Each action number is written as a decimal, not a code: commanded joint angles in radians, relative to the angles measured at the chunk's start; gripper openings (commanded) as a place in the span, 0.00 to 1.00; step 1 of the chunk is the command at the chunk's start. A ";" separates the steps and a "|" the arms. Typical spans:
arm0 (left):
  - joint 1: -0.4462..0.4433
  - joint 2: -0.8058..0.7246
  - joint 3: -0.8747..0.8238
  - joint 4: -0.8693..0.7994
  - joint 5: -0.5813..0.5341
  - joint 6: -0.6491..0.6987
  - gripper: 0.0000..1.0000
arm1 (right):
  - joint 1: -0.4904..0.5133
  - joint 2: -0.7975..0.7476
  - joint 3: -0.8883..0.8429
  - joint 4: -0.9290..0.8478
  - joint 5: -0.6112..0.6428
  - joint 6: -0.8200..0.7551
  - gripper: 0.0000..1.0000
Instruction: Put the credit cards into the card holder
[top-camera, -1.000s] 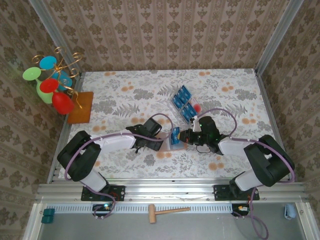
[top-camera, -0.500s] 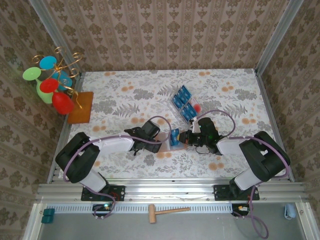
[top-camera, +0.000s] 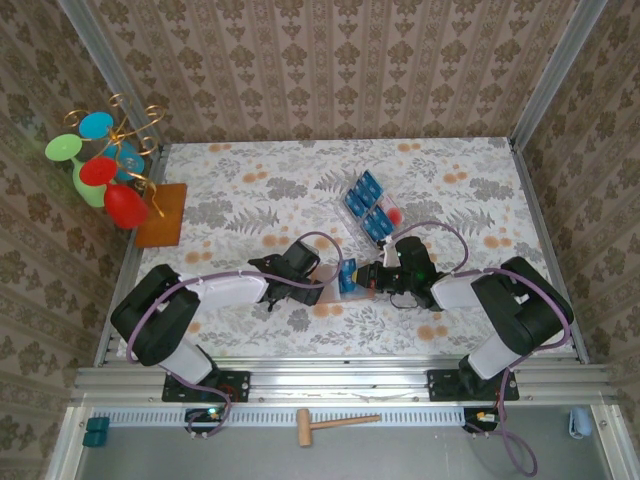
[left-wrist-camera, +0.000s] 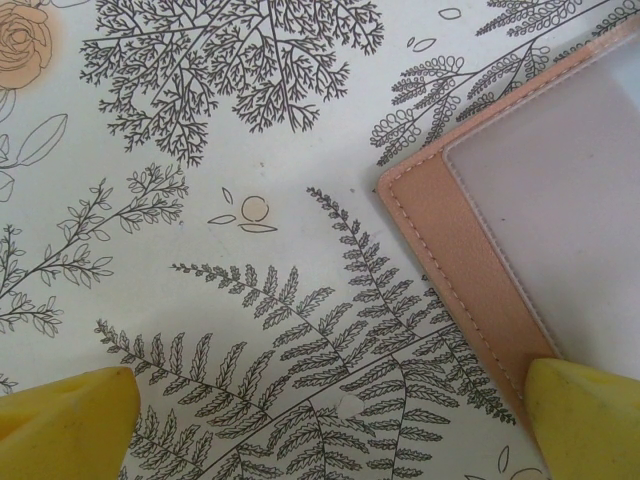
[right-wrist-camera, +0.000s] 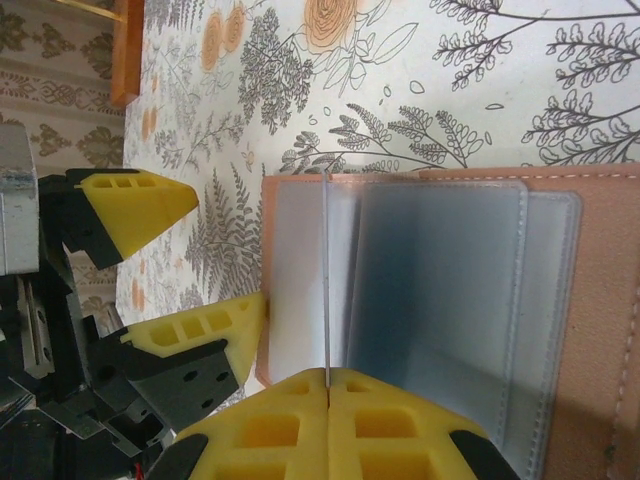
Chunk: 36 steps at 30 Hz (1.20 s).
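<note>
The card holder (right-wrist-camera: 590, 330) lies open on the flowered cloth, tan leather with greyish clear pockets (right-wrist-camera: 440, 300). My right gripper (right-wrist-camera: 328, 385) is shut on a credit card (right-wrist-camera: 326, 270), seen edge-on and standing upright over the holder's left pockets. From above the same blue card (top-camera: 348, 274) shows between the two grippers. My left gripper (left-wrist-camera: 325, 430) is wide open and low over the cloth at the holder's corner (left-wrist-camera: 470, 260). Its right fingertip (left-wrist-camera: 585, 410) rests at the holder's edge. Its yellow fingers (right-wrist-camera: 200, 330) stand just left of the holder.
A clear tray (top-camera: 372, 205) with more blue cards and a red dot (top-camera: 397, 215) lies behind the grippers. An orange-brown mat (top-camera: 163, 213) and a stand of coloured glasses (top-camera: 105, 165) are at the far left. A wooden hammer (top-camera: 335, 425) lies below the front rail.
My right gripper has hardly moved with the blue card, still close to the left gripper and over the holder. The left arm has hardly moved.
</note>
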<state>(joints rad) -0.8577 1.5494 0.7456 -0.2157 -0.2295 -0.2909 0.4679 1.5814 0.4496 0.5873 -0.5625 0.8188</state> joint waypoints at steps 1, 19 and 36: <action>-0.007 -0.001 -0.014 -0.014 -0.014 -0.005 1.00 | -0.003 0.025 -0.005 0.046 -0.031 0.010 0.00; -0.004 -0.022 -0.004 -0.027 -0.028 -0.005 1.00 | 0.002 0.088 0.000 0.109 -0.045 0.034 0.00; -0.016 -0.103 0.071 -0.056 0.050 -0.001 1.00 | 0.003 0.110 0.001 0.124 -0.041 0.041 0.00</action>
<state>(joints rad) -0.8593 1.4296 0.8051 -0.2607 -0.2096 -0.2909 0.4683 1.6726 0.4496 0.6861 -0.5854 0.8494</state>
